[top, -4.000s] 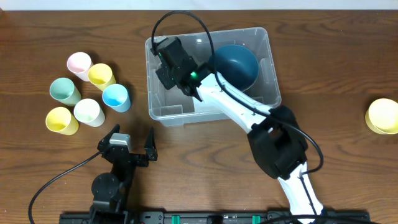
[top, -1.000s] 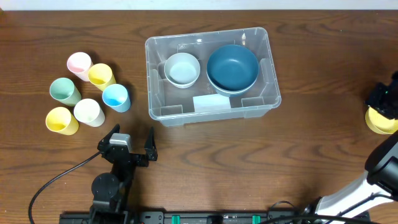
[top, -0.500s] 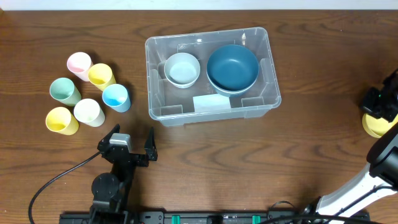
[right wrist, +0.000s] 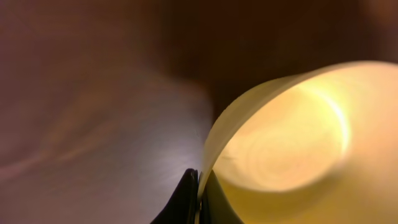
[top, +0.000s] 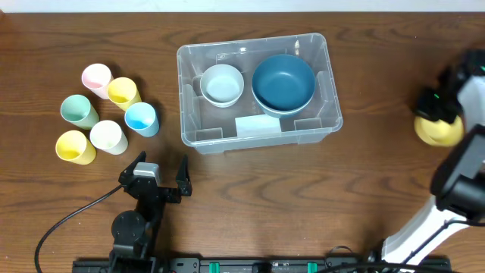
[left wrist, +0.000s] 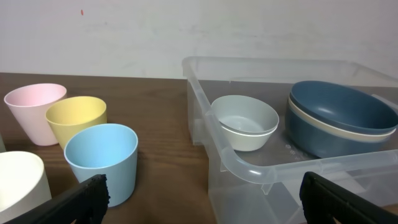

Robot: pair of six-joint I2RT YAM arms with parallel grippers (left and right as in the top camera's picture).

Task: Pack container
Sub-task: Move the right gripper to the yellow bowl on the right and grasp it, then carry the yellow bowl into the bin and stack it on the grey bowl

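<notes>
The clear plastic container [top: 185, 98] stands at the table's middle back, with a pale label [top: 258, 125] at its front. Inside it sit a white bowl [top: 222, 83] and a dark blue bowl [top: 283, 82]. Far to the right, my right gripper [top: 445, 105] is shut on the rim of a yellow bowl [top: 438, 130]. In the right wrist view the fingers [right wrist: 186, 196] pinch the yellow bowl's [right wrist: 292, 137] thin wall. My left gripper [top: 159, 176] stands open near the front edge, left of the container [left wrist: 249, 168], holding nothing.
Several pastel cups cluster at the left: pink [top: 96, 78], yellow [top: 123, 92], green [top: 78, 111], blue [top: 141, 118], white [top: 107, 136] and another yellow [top: 75, 146]. The blue cup [left wrist: 101, 158] is nearest the left gripper. A cable trails along the front left.
My right gripper has closed on the yellow bowl's rim and carried it leftward from the right edge. The left arm and the container have not moved.
</notes>
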